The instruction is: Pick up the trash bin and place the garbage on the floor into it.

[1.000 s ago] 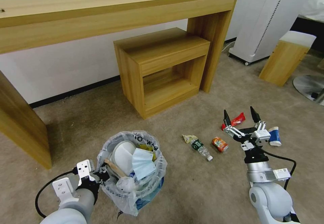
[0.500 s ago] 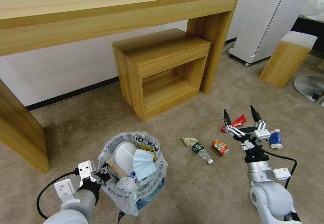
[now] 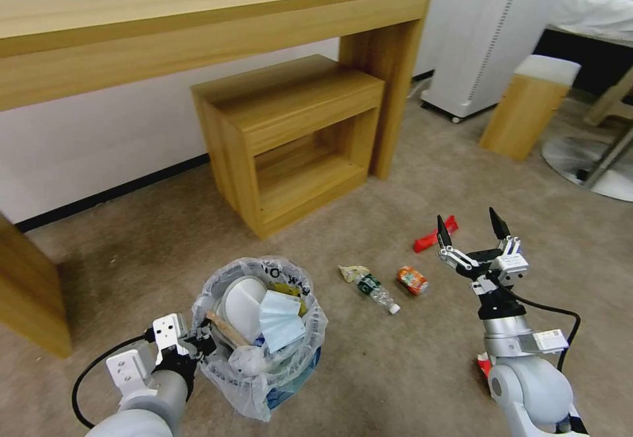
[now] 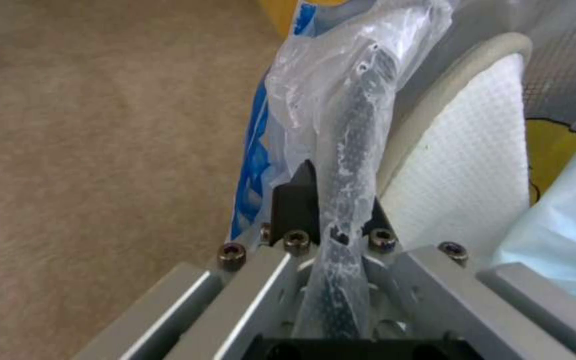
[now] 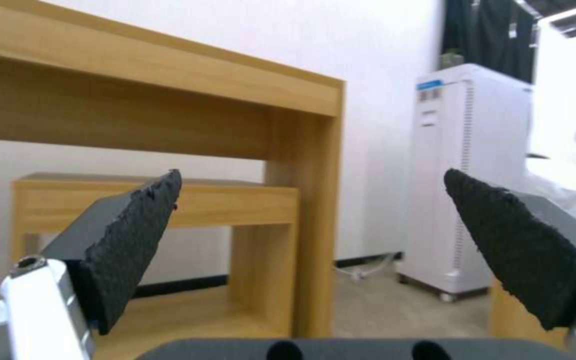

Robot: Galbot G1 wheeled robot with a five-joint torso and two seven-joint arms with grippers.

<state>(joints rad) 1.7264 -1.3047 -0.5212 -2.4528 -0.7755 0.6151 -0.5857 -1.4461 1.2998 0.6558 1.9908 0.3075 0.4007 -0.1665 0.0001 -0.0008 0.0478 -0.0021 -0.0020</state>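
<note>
**Left gripper holds the bin by its rim while litter lies on the carpet**

The left gripper (image 3: 198,345) has its jaws clenched on the rim of the trash bin (image 3: 300,374), pinching the crinkly plastic liner (image 4: 341,150) together with the dark edge. The bin sits low at the robot's left, and whether its base rests on the floor (image 3: 395,371) or hangs just above it is hard to judge from here. Inside it lie a white slipper (image 3: 241,302), a pale blue face mask (image 3: 280,318) and a wooden stick (image 3: 224,328).

The right gripper (image 3: 473,229) is raised at the robot's right with its jaws released and spread wide, nothing between them. On the carpet between the two arms lie a plastic bottle (image 3: 372,289) with a crumpled wrapper (image 3: 351,272) touching its far end, and a crushed can (image 3: 412,280) just beside the bottle. A red wrapper (image 3: 432,236) lies a little beyond, near the right gripper. Behind stand a long wooden desk (image 3: 198,35) and a low wooden cabinet (image 3: 290,140) tucked under it.
</note>
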